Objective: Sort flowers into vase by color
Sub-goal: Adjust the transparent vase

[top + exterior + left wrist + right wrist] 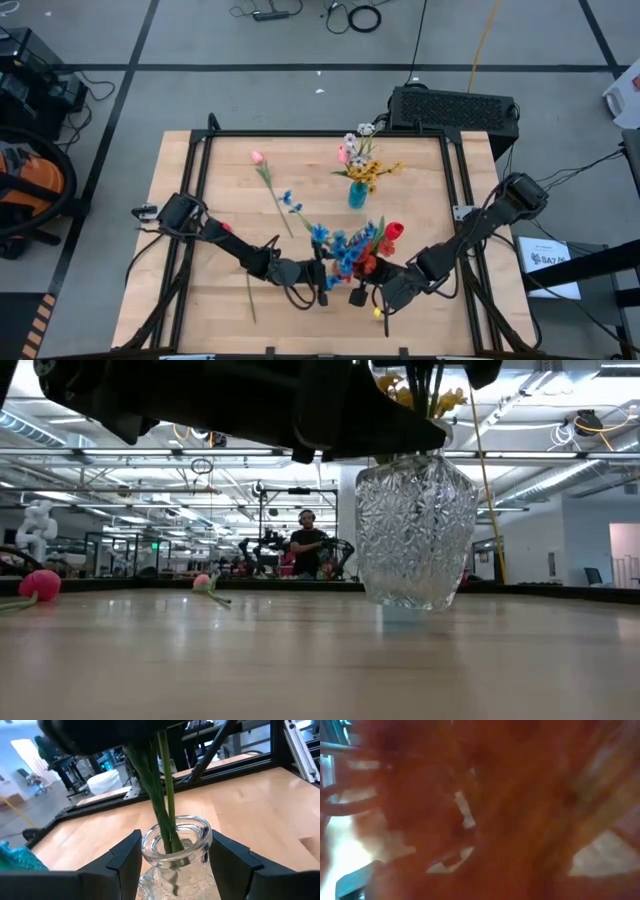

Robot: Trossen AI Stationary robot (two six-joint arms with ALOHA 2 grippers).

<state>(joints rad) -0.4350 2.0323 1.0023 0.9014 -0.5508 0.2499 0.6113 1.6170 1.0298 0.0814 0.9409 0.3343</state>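
Note:
A clear cut-glass vase stands near the table's near edge with green stems in its mouth. Blue flowers rise above it. My left gripper is at the vase's neck, one finger on each side. My right gripper is just right of it, among red flowers. Red bloom fills the right wrist view. A teal vase farther back holds yellow, white and pink flowers. A pink tulip lies flat on the table. My left gripper holds the glass vase by its neck, just under the rim, pinched between the two fingers. They come at it level, from the table's left. The vase is upright. Whether its base is on the table or just above it, I cannot tell.
A small yellow piece lies near the table's near edge below my right gripper. A black metal frame runs around the tabletop. The table's left half holds only the loose stems. People and equipment show far behind the table in the low view.

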